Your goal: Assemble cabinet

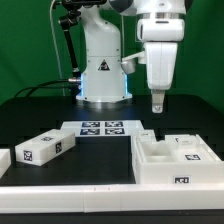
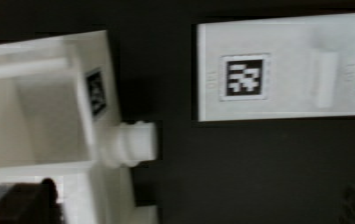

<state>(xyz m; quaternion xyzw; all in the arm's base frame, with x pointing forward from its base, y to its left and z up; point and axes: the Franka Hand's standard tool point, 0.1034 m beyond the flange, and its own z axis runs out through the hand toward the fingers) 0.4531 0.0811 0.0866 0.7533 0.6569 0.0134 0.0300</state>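
Note:
The cabinet body [image 1: 176, 160], a white boxy part with open compartments and a square tag on its front, stands on the black table at the exterior view's right. In the wrist view it [image 2: 41, 110] shows a side tag and a round peg [image 2: 138, 142]. A long white block [image 1: 45, 148] with tags lies at the exterior view's left. My gripper [image 1: 157, 103] hangs above the table just behind the cabinet body, touching nothing. In the wrist view the gripper [image 2: 188, 205] is open and empty, with one dark fingertip [image 2: 14, 200] over the body's edge.
The marker board [image 1: 102, 128] lies flat in front of the robot base [image 1: 103, 70]. Another white part [image 1: 4, 160] peeks in at the exterior view's far left. A white ledge [image 1: 70, 190] runs along the front.

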